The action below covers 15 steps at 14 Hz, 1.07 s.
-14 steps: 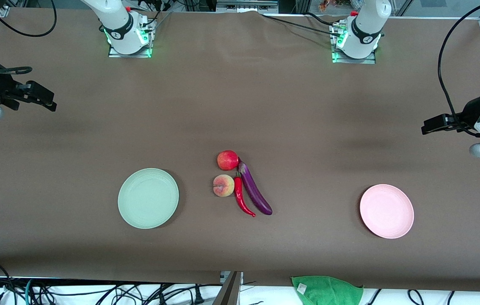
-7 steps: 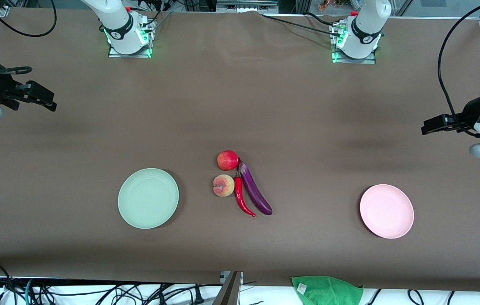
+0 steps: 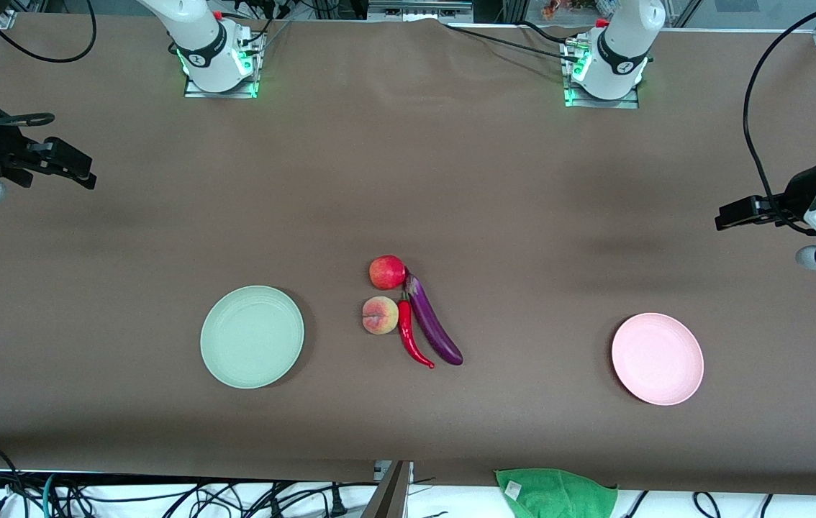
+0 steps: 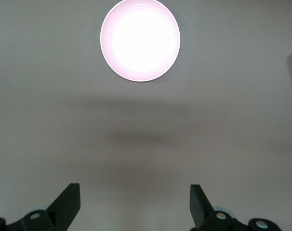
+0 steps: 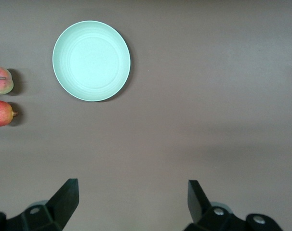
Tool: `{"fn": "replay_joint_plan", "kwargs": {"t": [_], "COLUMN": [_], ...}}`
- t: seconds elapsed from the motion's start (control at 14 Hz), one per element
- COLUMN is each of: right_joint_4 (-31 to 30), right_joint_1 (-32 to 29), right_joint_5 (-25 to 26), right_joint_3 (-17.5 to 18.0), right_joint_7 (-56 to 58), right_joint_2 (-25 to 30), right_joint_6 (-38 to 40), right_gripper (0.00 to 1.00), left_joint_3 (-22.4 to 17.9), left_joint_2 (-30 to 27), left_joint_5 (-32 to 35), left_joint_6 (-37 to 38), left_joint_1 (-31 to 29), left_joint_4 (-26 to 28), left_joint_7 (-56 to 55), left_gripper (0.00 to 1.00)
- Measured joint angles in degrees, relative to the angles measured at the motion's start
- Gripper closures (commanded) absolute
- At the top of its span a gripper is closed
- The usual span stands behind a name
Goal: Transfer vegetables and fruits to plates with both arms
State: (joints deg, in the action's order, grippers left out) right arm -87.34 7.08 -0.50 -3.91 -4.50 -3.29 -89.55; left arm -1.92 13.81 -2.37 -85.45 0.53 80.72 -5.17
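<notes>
The red pomegranate (image 3: 386, 272), peach (image 3: 379, 315), red chili pepper (image 3: 411, 338) and purple eggplant (image 3: 434, 327) lie bunched on the brown table between the two plates. The mint green plate (image 3: 252, 337) lies toward the right arm's end, the pink plate (image 3: 657, 358) toward the left arm's end; both hold nothing. My left gripper (image 3: 723, 216) hangs open and empty over bare table at the left arm's end, and its wrist view shows it (image 4: 135, 199) with the pink plate (image 4: 140, 40). My right gripper (image 3: 85, 173) hangs open and empty at the right arm's end, and its wrist view shows it (image 5: 131, 197), the green plate (image 5: 91, 60), peach (image 5: 1, 80) and pomegranate (image 5: 1, 113).
A green cloth (image 3: 555, 492) hangs at the table's front edge, nearer the camera than the pink plate. Cables run along that edge and near the arm bases (image 3: 217, 68).
The left arm's wrist has shifted very slightly. Nothing else has moved.
</notes>
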Motion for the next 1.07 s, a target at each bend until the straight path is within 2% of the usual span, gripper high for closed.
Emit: {"fn": "replay_joint_plan", "kwargs": {"t": [0.36,0.57,1.07], "right_joint_4": [0.00,0.00,0.00], "right_joint_1": [0.00,0.00,-0.03], "right_joint_5": [0.00,0.00,0.00], "right_joint_3": [0.00,0.00,-0.06], "right_joint_7": [0.00,0.00,0.00], "right_joint_2": [0.00,0.00,0.00], "right_joint_6": [0.00,-0.04,-0.11], "right_gripper": [0.00,0.00,0.00], "left_joint_3": [0.10,0.69,1.48], "left_joint_2": [0.47,1.71,10.02], "left_joint_5": [0.00,-0.04,-1.17], "left_joint_6": [-0.44,-3.95,-17.12], "left_joint_1": [0.21,1.03,12.91], "left_joint_4": [-0.05,-0.07,-0.11], "left_joint_7": [0.00,-2.69,-23.94], "left_gripper": [0.00,0.00,0.00]}}
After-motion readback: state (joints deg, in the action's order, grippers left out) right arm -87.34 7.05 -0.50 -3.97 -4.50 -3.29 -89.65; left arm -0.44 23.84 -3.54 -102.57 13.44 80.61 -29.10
